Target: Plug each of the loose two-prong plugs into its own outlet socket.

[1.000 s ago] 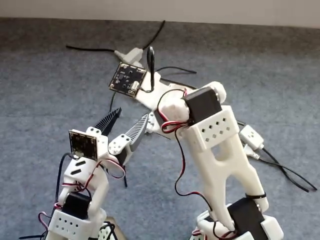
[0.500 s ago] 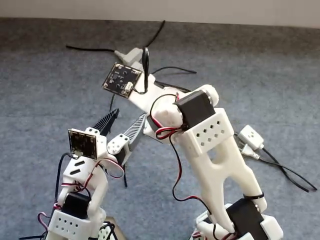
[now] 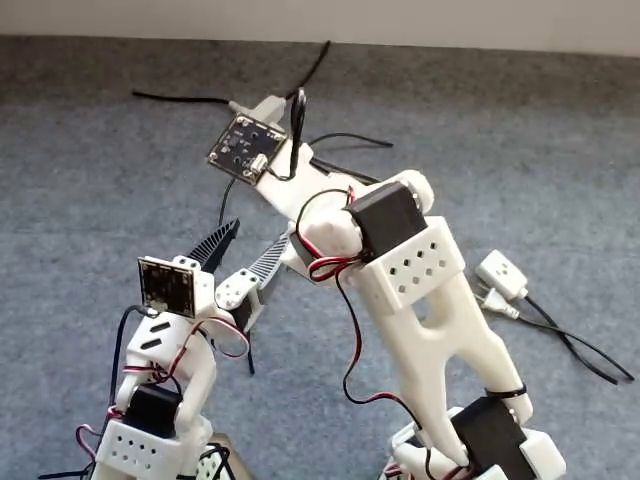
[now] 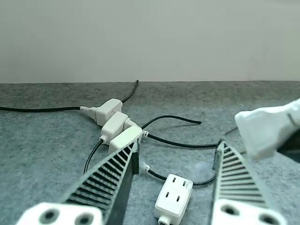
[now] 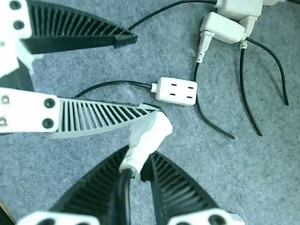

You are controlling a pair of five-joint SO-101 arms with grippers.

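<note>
My right gripper is shut on a white two-prong plug, whose black cord runs back between the fingers. The plug's tip lies close to one ribbed finger of the left gripper. A white two-slot outlet socket lies on the grey carpet just beyond, apart from the plug. In the left wrist view my left gripper stands open and holds nothing; the same socket lies low between its fingers, and the held plug hangs beside one finger. In the high view the left gripper sits under the right arm's wrist.
A cluster of joined white plugs and sockets with black cords lies farther back, seen also as white connectors in the high view. Another white socket with its cord rests on the carpet at the right. Loose black cables trail around.
The right arm's wrist has shifted a little left. The left arm has kept still, its gripper open.
</note>
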